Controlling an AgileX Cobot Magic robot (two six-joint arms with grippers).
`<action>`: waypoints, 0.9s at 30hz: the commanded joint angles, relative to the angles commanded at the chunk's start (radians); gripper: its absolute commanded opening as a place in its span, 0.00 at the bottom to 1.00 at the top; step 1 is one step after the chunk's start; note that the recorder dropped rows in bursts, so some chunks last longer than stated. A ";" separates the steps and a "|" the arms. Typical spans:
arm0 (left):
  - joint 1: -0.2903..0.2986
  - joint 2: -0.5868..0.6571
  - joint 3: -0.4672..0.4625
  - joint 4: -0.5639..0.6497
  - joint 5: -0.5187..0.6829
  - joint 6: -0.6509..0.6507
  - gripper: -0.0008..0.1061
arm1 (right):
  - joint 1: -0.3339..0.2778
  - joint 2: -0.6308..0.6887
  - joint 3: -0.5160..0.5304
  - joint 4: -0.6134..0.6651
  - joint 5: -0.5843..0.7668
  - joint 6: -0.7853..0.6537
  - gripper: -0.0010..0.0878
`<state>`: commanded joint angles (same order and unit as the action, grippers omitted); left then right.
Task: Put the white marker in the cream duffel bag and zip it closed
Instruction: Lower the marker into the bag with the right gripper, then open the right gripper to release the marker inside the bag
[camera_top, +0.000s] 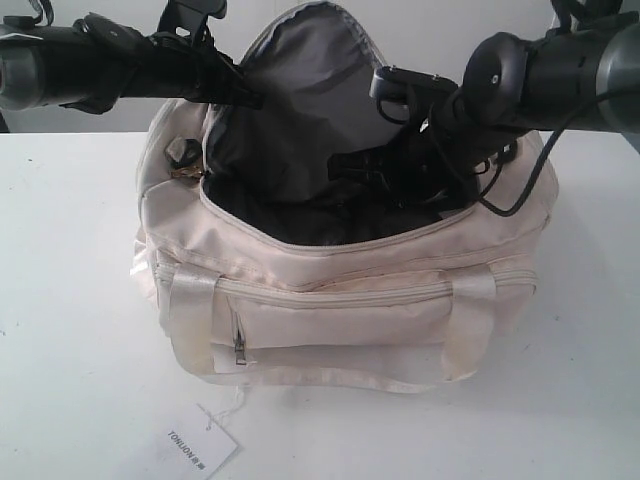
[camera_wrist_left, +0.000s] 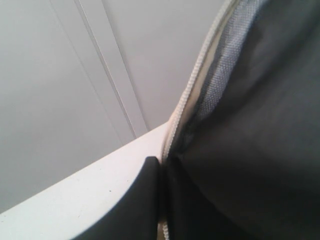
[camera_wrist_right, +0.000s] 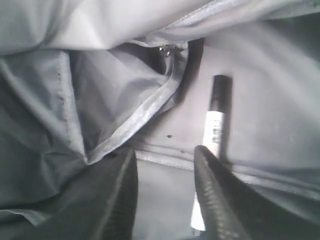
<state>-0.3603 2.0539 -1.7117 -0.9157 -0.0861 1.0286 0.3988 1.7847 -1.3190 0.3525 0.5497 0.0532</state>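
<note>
Right hand (camera_wrist_right: 164, 155) spread | white marker (camera_wrist_right: 216, 125) beside one finger (camera_wrist_right: 215, 200) (inside bag (camera_wrist_right: 280, 100))

The left arm (camera_top: 100, 60) and right arm (camera_top: 560, 70) are matte black, with rounded grey joint housings. A thin black cable (camera_top: 541, 188) hangs in a loop from the right one. The right gripper (camera_wrist_right: 164, 155) has black fingers (camera_wrist_right: 220, 205) with a finely ribbed texture.

Lab-like test bench: plain white table (camera_top: 70, 330), blank wall (camera_wrist_left: 45, 75), 2 robot arms (camera_top: 70, 60).
</note>
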 joint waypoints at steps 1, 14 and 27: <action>0.000 0.000 0.000 0.000 0.000 0.000 0.01 | 0.000 -0.019 0.000 0.017 0.005 -0.005 0.42; 0.000 0.000 0.000 0.000 0.000 0.000 0.01 | 0.000 -0.072 0.000 0.421 0.232 -0.398 0.40; 0.000 0.000 0.000 0.000 0.000 0.000 0.01 | 0.000 -0.129 0.000 0.440 0.324 -0.401 0.24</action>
<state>-0.3603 2.0539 -1.7117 -0.9157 -0.0861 1.0286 0.3988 1.6555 -1.3190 0.7923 0.8742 -0.3474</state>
